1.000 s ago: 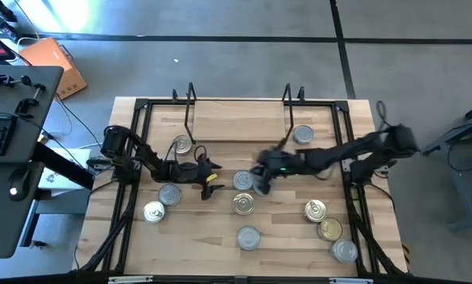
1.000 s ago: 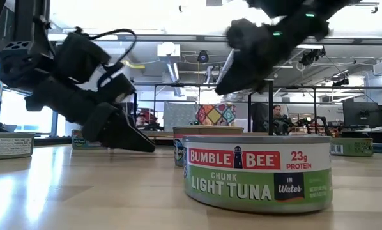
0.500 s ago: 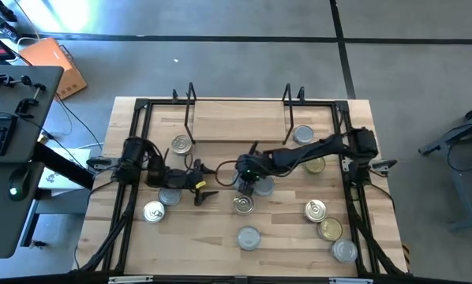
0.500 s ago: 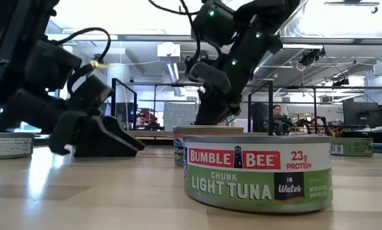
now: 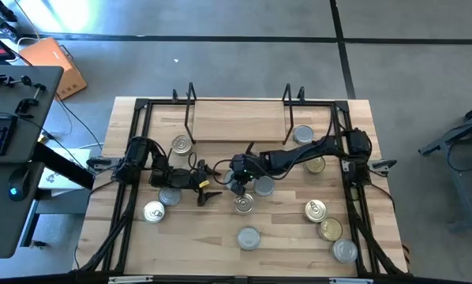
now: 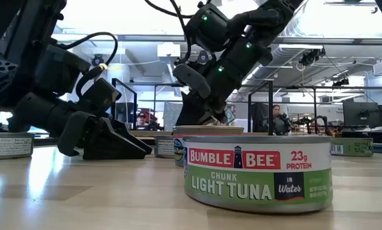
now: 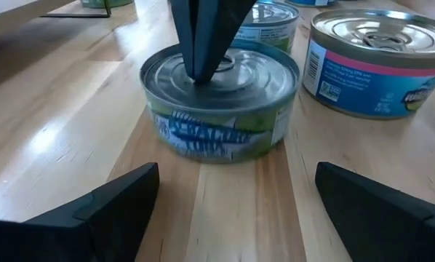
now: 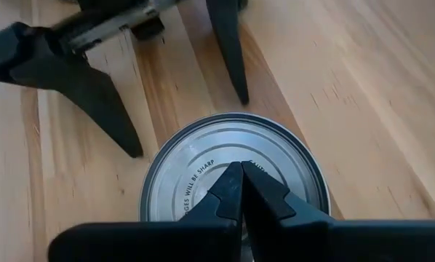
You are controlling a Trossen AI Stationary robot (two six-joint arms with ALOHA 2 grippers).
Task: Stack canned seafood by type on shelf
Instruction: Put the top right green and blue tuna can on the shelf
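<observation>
A silver-topped tin [image 7: 217, 124] of canned seafood stands on its base mid-table. My right gripper [image 5: 237, 183] is shut, its tips on the tin's top. My left gripper [image 5: 210, 184] lies low over the tabletop just left of that tin. It is open, and its fingers [image 7: 123, 196] point at the tin and stop short of it. A second silver tin [image 5: 262, 187] stands just behind the first, and a silver ring-pull tin [image 5: 244, 205] stands nearer. The shelf [image 5: 236, 126], a light board with black uprights, stands at the far side. My right gripper rests its shut fingertips [image 7: 199, 69] on the middle of the tin's flat top [image 8: 196, 171]. The fingers slant down from the table's right side. The tin stands upright on the tabletop.
More tins lie scattered: two by the shelf's ends [image 5: 181, 144] [image 5: 302, 136], two at the left [image 5: 170, 196] [image 5: 153, 211], one near the front [image 5: 249, 237], several at the right [image 5: 329, 229]. Black frame rails [image 5: 133, 158] run along both sides.
My right gripper has swung toward the table's left and come down, still shut, onto the silver tin's top. My left gripper has sunk toward the tabletop and tipped lower, staying open. The tin under my right gripper has moved left.
</observation>
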